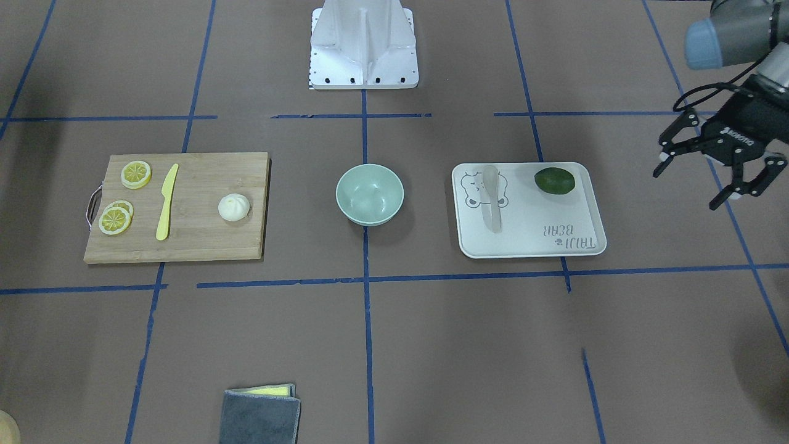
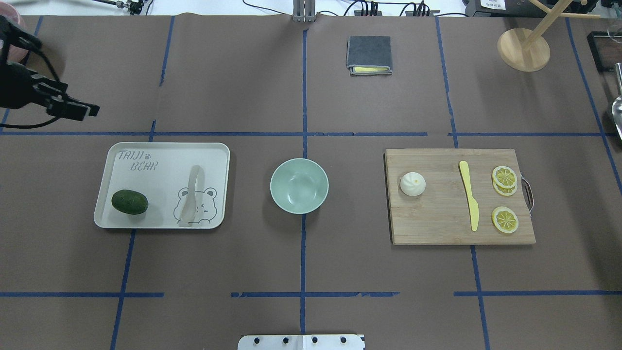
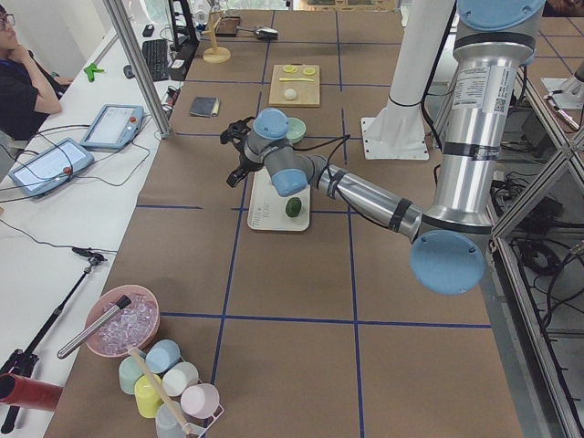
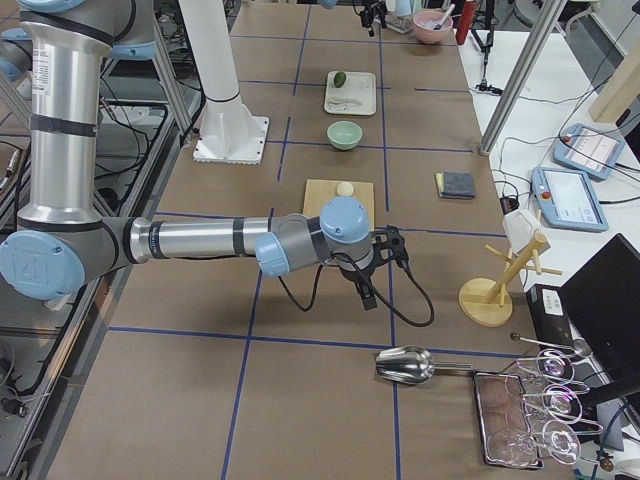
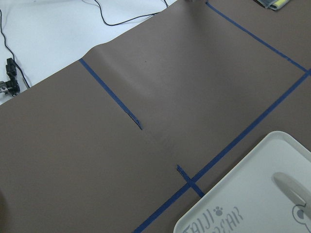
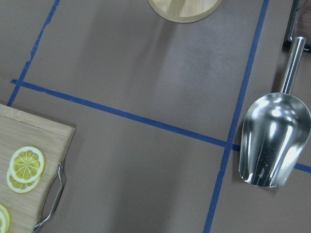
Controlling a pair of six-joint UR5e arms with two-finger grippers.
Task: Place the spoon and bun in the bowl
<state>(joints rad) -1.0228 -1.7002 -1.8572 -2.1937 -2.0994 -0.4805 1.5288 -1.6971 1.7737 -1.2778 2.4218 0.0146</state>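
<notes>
The off-white spoon (image 1: pixel 491 197) lies on the white bear-printed tray (image 1: pixel 542 222); it also shows in the overhead view (image 2: pixel 190 194). The white bun (image 1: pixel 234 207) sits on the wooden cutting board (image 1: pixel 197 240), also seen from overhead (image 2: pixel 413 184). The mint-green bowl (image 1: pixel 370 216) stands empty between them at the table's middle (image 2: pixel 279 194). My left gripper (image 1: pixel 686 188) is open and empty, raised beyond the tray's outer side (image 2: pixel 82 109). My right gripper (image 4: pixel 385 280) hovers past the cutting board's outer end; it is open.
A dark green fruit (image 1: pixel 554 180) lies on the tray. A yellow knife (image 1: pixel 166 201) and lemon slices (image 1: pixel 135 174) lie on the board. A folded grey cloth (image 2: pixel 369 54) lies on the far side. A metal scoop (image 6: pixel 272 141) and a wooden stand (image 2: pixel 524 48) are at the far right.
</notes>
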